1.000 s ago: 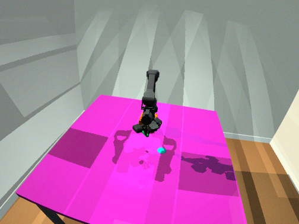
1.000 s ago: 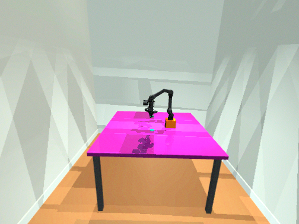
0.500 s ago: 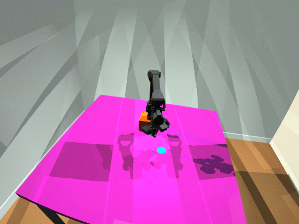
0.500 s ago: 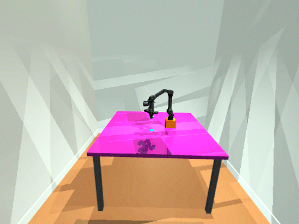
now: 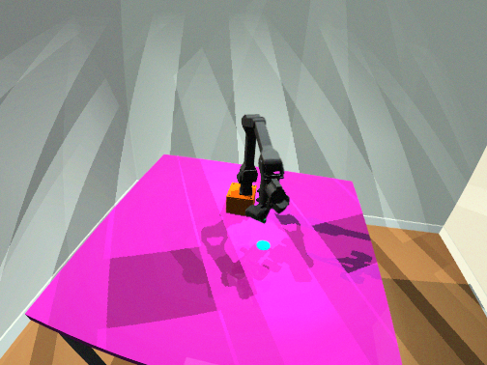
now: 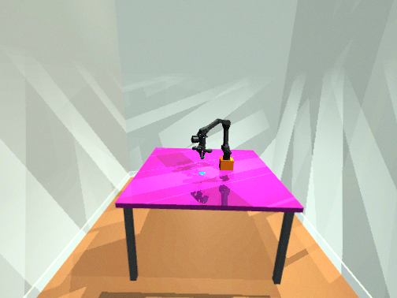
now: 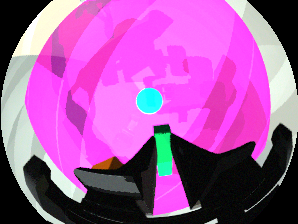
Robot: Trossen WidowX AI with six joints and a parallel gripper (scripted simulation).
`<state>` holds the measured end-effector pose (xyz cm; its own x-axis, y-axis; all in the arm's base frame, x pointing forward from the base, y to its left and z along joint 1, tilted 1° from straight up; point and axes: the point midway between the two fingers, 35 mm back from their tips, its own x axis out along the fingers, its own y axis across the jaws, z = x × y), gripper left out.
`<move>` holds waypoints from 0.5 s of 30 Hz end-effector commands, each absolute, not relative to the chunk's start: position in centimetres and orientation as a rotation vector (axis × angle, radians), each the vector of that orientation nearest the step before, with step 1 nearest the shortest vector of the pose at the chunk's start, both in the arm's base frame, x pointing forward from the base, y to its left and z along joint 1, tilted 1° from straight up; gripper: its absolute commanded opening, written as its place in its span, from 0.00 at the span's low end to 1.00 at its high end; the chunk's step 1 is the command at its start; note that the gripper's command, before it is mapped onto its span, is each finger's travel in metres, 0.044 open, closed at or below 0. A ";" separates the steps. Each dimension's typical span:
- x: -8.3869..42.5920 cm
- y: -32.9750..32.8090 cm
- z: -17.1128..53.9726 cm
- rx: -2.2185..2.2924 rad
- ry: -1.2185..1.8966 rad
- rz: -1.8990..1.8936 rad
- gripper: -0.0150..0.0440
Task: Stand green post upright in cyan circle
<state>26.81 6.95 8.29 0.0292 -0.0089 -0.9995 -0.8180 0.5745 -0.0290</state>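
Note:
The green post (image 7: pixel 164 156) is between my fingers in the wrist view, its dark end pointing toward the cyan circle. My gripper (image 5: pixel 262 219) (image 6: pixel 202 156) (image 7: pixel 162 138) is shut on it and holds it above the table. Only a speck of green shows at the fingertips in the top and exterior views, so I cannot tell how upright the post is. The cyan circle (image 5: pixel 263 245) (image 6: pixel 202 173) (image 7: pixel 149 101) lies flat on the table, uncovered. In the wrist view it is just beyond the post's dark end, slightly left. In the exterior view it is below the gripper.
The magenta table (image 5: pixel 159 338) (image 6: pixel 256 193) carries the orange base block (image 5: pixel 239 205) (image 6: pixel 226 164) (image 7: pixel 106 163) of my arm, close beside the gripper in the top view. Arm shadows and light streaks cross the table top. The table's right edge drops to the wooden floor (image 5: pixel 420 299).

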 end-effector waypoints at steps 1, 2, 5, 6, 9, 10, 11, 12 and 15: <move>26.7 8.0 8.3 -0.792 1.413 0.750 0.29; 26.6 8.3 8.3 -0.800 1.410 0.758 0.29; 26.5 8.8 8.4 -0.813 1.405 0.771 0.29; 26.5 8.8 8.3 -0.812 1.405 0.771 0.29; 26.7 8.8 8.1 -0.794 1.395 0.774 0.29; 26.7 8.9 8.0 -0.787 1.390 0.775 0.29; 26.8 8.9 7.9 -0.779 1.386 0.776 0.29; 26.9 8.9 7.8 -0.772 1.381 0.777 0.29; 27.1 9.0 7.5 -0.749 1.368 0.781 0.29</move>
